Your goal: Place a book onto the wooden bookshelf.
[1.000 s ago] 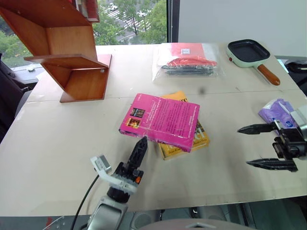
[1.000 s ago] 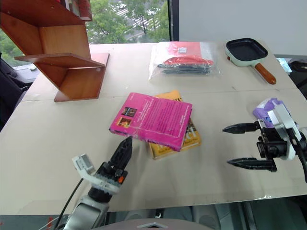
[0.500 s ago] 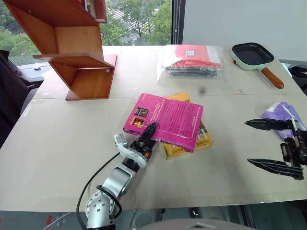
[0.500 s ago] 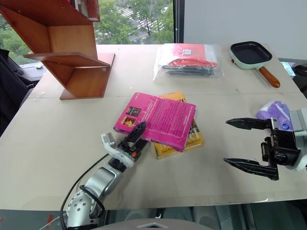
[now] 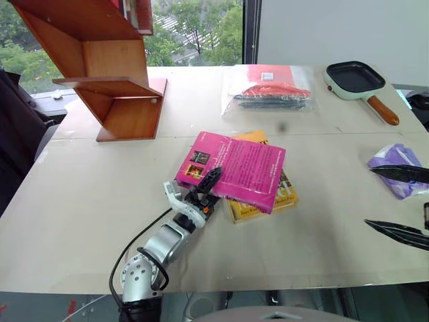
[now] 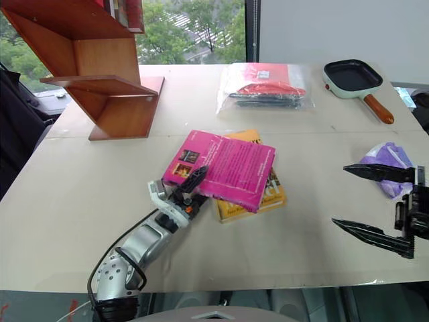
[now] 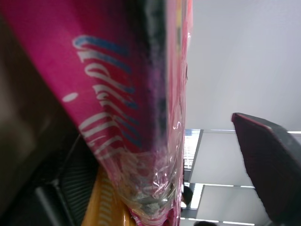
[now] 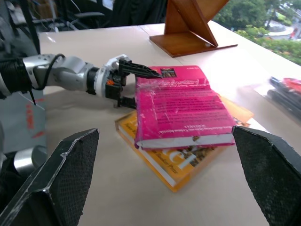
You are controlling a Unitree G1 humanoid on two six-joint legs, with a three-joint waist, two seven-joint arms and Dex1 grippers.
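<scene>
From the right wrist view, the left gripper (image 8: 134, 84) is seen with one finger above the cover and one below the spine edge of the book (image 8: 181, 106), fingers parted around it; a firm clamp cannot be told. The book lies on a yellow book (image 5: 268, 198) mid-table (image 5: 80, 201). Bare tabletop separates it from the wooden bookshelf (image 5: 110, 74). The right gripper (image 6: 382, 208) is held wide, empty. A clear bag (image 5: 271, 90) holds red and dark items.
</scene>
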